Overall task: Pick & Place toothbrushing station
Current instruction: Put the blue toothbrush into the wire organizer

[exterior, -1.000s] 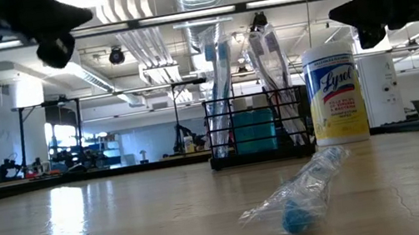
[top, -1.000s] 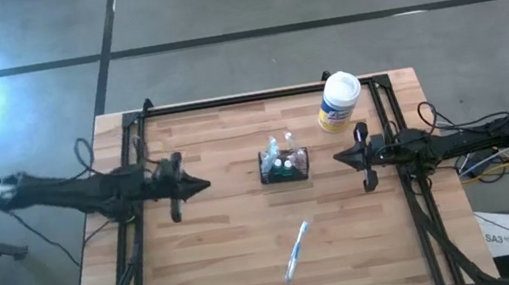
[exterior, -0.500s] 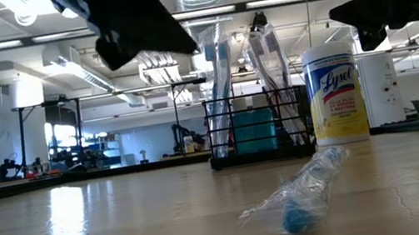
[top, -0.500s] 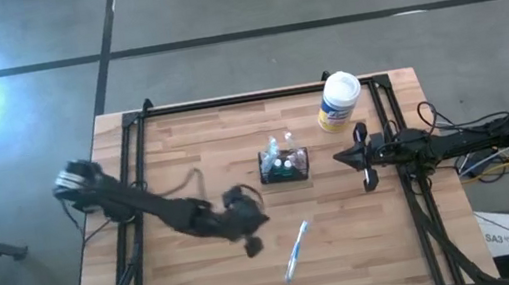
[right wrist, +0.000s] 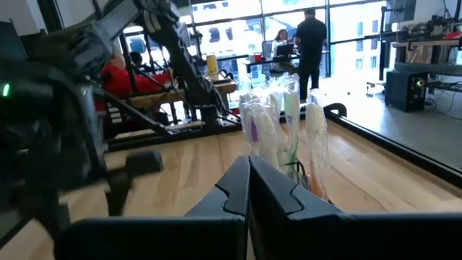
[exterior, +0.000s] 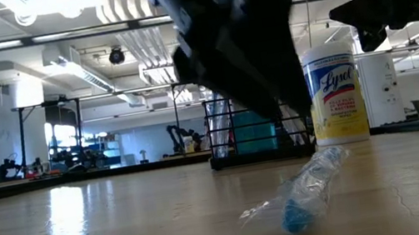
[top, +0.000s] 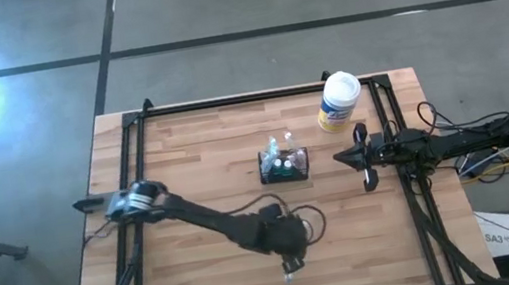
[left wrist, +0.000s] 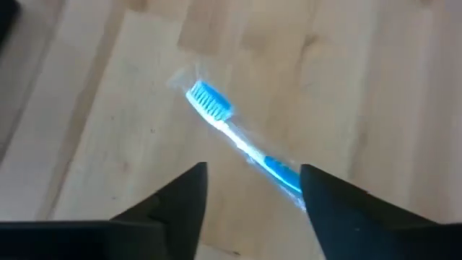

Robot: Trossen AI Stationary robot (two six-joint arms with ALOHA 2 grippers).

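Left wrist view: left gripper [left wrist: 253, 189], fingers wide, above wrapped toothbrush [left wrist: 242, 141]. Caddy [top: 283, 164] mid-table, well apart. Right gripper [top: 362, 157], fingers together, waits beside canister [top: 337, 102]. Risk: slippery wrapper may slide from pinch.

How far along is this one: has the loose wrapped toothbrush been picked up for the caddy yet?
Not yet. The wrapped toothbrush lies flat on the table, apart from the black mesh caddy, which already holds several brushes. In hand: the left pincer hangs open right over the brush, fingers either side. Left: the grasp, lift and placing. The right pincer waits shut beside the Lysol canister.
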